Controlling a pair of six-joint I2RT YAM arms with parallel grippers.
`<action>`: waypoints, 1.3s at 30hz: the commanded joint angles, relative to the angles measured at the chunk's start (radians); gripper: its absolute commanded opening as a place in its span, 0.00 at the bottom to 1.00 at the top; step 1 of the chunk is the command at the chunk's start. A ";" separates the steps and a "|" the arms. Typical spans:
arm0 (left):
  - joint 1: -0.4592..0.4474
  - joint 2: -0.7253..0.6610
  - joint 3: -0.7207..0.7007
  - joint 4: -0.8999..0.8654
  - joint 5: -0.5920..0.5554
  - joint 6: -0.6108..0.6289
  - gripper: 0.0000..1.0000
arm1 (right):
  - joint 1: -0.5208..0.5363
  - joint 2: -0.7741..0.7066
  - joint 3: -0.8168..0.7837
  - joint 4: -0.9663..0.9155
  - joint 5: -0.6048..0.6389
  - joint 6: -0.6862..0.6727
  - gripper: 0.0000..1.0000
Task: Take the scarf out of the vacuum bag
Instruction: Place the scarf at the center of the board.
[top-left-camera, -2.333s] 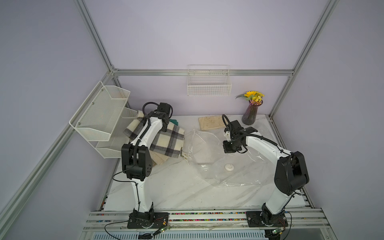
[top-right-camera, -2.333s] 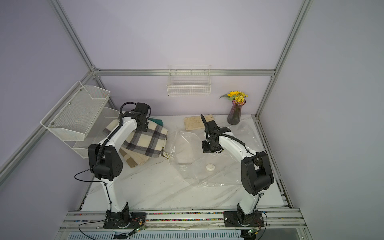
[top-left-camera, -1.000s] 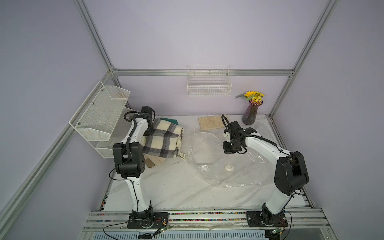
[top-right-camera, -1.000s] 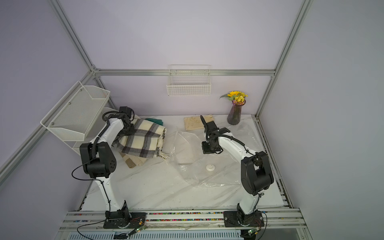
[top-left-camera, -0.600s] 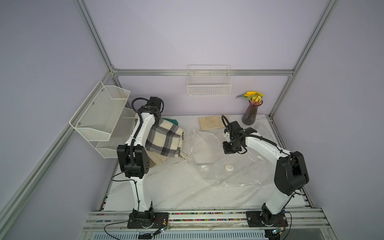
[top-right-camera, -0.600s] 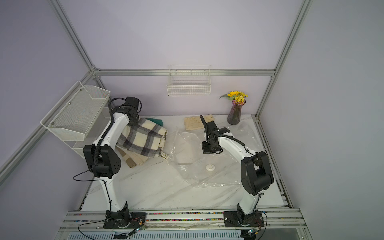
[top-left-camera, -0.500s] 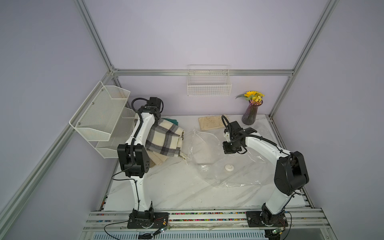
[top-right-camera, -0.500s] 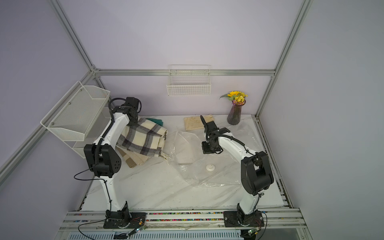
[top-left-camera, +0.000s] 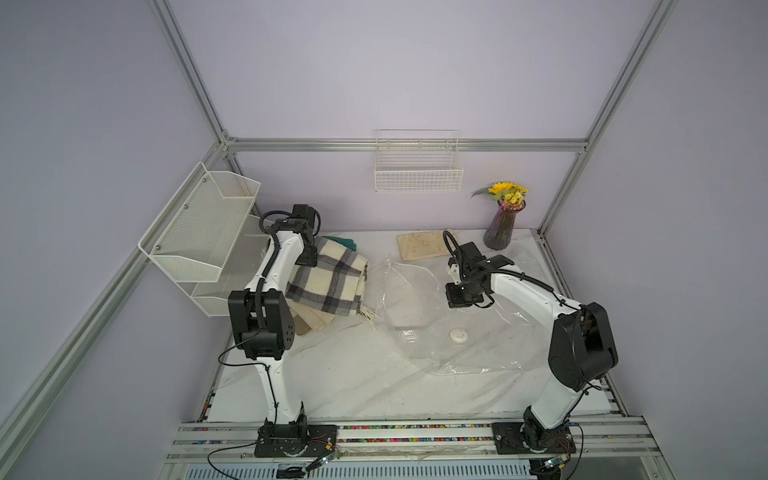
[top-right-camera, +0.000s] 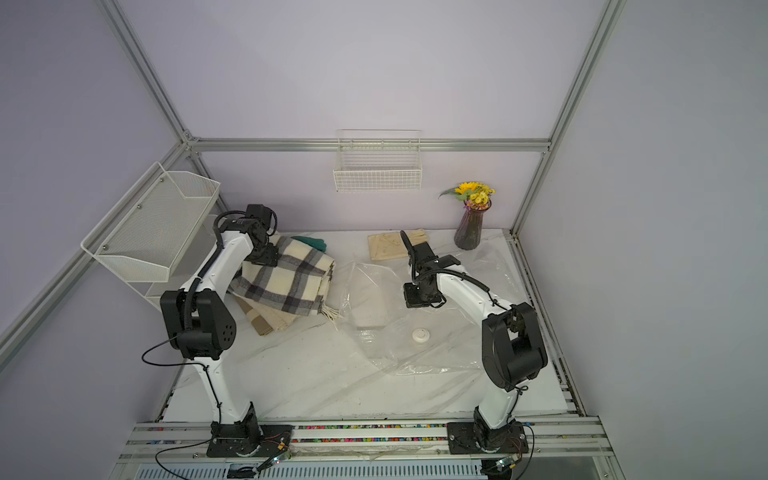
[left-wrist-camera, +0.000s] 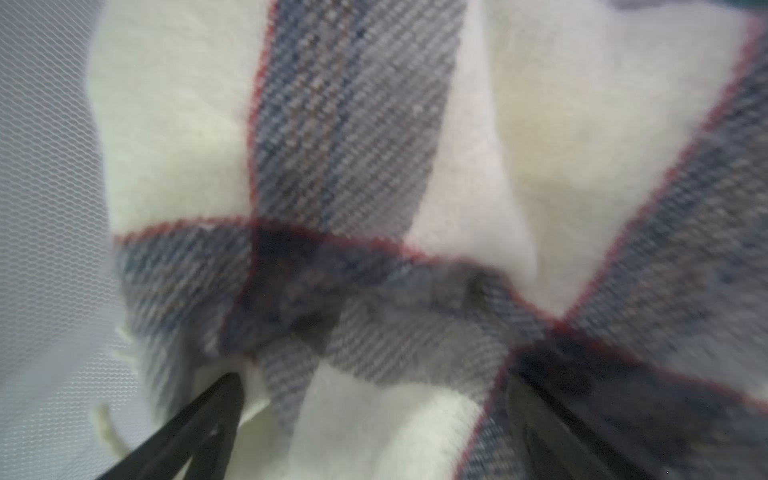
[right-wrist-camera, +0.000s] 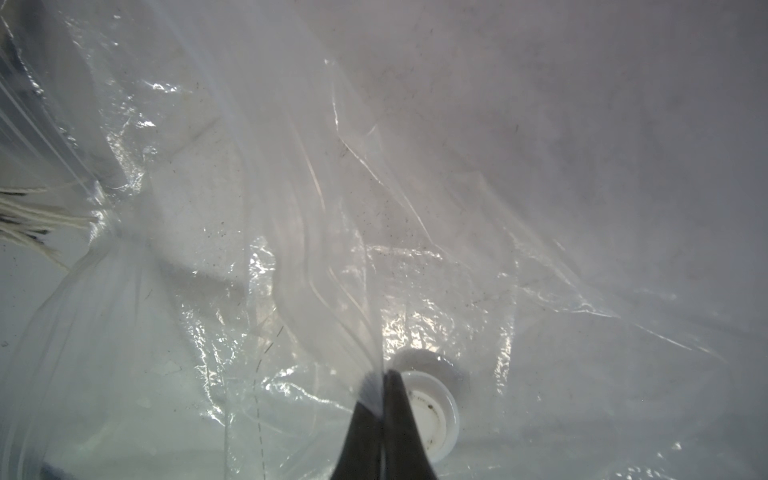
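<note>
The cream and grey plaid scarf (top-left-camera: 328, 278) (top-right-camera: 286, 278) lies folded at the back left of the table, outside the vacuum bag (top-left-camera: 415, 299) (top-right-camera: 374, 299). Its fringe reaches the edge of the bag's mouth. My left gripper (top-left-camera: 306, 259) (left-wrist-camera: 374, 376) hangs open just over the scarf's (left-wrist-camera: 353, 124) far left end, with cloth under the spread fingers. My right gripper (top-left-camera: 459, 297) (right-wrist-camera: 380, 376) is shut on a lifted fold of the clear bag film (right-wrist-camera: 249, 208). It sits above the white valve cap (top-left-camera: 458, 335) (right-wrist-camera: 432, 411).
A white mesh shelf rack (top-left-camera: 199, 237) stands close to the left arm. Beige cloth (top-left-camera: 311, 322) lies under the scarf and a green item (top-left-camera: 343, 242) behind it. At the back are a folded beige cloth (top-left-camera: 419, 245), a flower vase (top-left-camera: 503, 224) and a wall basket (top-left-camera: 417, 174).
My left gripper has stayed open over the scarf, which still rests on the beige cloth. The left arm shifted slightly over the scarf's end. The right arm has not moved.
</note>
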 joint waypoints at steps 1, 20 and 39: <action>0.001 -0.046 -0.028 -0.054 0.103 -0.028 1.00 | 0.008 -0.026 -0.009 0.006 -0.002 -0.013 0.00; -0.052 -0.235 -0.123 -0.027 0.105 -0.048 1.00 | 0.031 -0.104 -0.019 0.030 -0.036 -0.040 0.38; -0.058 -0.593 -0.420 0.335 0.711 -0.226 1.00 | 0.281 -0.143 -0.035 0.309 -0.327 0.067 0.95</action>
